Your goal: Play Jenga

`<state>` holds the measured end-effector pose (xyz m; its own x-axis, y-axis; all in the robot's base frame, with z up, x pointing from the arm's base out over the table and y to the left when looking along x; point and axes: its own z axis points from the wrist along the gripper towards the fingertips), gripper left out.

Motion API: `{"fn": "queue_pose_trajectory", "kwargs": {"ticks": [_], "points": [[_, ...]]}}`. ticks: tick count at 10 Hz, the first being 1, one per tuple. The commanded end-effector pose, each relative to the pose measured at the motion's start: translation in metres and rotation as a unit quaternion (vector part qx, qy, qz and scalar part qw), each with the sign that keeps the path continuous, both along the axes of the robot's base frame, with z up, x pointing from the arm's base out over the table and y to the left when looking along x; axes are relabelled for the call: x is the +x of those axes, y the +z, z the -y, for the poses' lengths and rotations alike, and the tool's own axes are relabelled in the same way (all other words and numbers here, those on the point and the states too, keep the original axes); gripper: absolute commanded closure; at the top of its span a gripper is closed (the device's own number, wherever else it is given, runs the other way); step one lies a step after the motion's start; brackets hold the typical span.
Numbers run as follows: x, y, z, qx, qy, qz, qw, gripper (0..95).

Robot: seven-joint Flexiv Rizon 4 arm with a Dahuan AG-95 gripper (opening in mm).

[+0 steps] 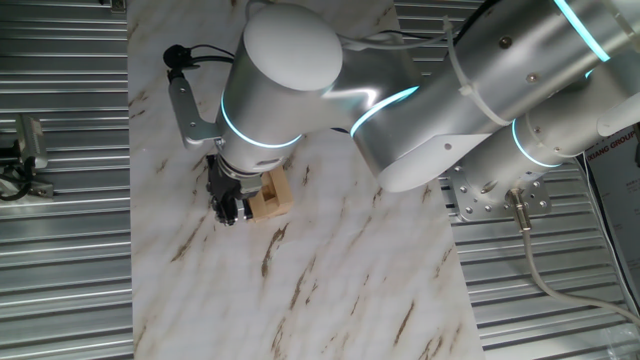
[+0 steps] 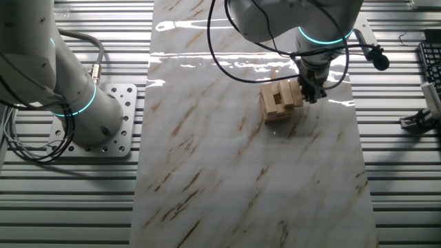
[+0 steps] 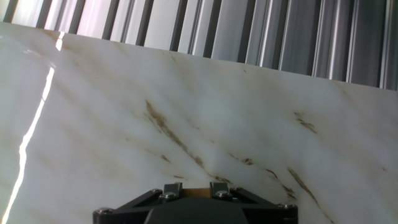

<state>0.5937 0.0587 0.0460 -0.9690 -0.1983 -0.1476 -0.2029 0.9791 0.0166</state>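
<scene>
The small stack of light tan rectangular wooden blocks stands on the white marble-patterned worktop, nearer one long edge than the other and towards the end of the slab beneath the arm. In one fixed view it shows as a low block pile half hidden under the big silver wrist of the arm.

By the look of them the blocks are light, rigid and smooth-faced, laid loose in crossed layers with gaps between some pieces. Nothing binds them, so I judge the pile easy to knock askew: a sideways shove on the whole stack would shift or topple it. A single block is best taken by its short end faces, or nudged lengthways from one end, along the line in which it lies, so that its neighbours stay put.

The black two-finger gripper is down at the level of the stack, right against the side that faces the near long edge. In one fixed view it sits touching the blocks. Its fingers are closed in on the end of a block: the hand view shows only the black base of the gripper with a sliver of tan between its mounts, then bare marble beyond.
</scene>
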Motion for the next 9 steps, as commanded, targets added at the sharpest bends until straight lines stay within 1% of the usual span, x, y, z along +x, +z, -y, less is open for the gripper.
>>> {"fn": "queue_pose_trajectory", "kwargs": {"ticks": [1,9], "points": [[-0.0004,-0.0002,-0.0003,0.001,0.0,-0.002,1.0,95.0],[-0.0005,-0.0002,-0.0006,0.001,0.007,-0.007,0.9999,95.0]]}}
